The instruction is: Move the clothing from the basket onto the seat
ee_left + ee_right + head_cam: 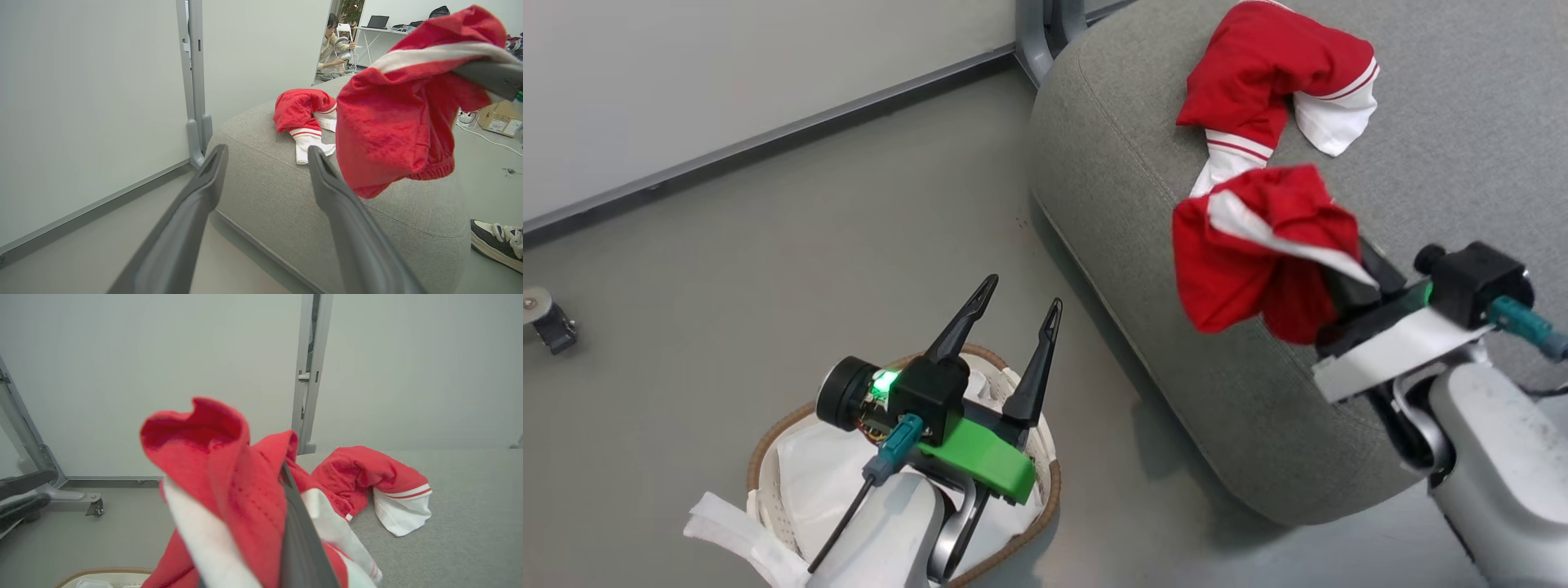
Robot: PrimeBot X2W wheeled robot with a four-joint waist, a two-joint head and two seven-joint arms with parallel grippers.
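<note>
Holding left fingers (964, 318) wide apart and empty above the laundry basket (757, 457), lined with a white liner sheet (809, 474), likely waiting for the next pick. Clamping right fingers (294, 539) shut on a red-and-white garment (1258, 261), suspending it over the near edge of the couch cushion (1111, 180) for release onto the fabric. Noting a second red-and-white garment (1274, 82) lying further in on the cushion, just beyond the hanging one.

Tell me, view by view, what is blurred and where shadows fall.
Head view: sharp and evenly lit, with a soft shadow on the floor beside the seat. Left wrist view: the fingers of the left hand soften toward the bottom edge. Right wrist view: the held garment is close and out of focus, while the garment on the seat is sharper.
</note>
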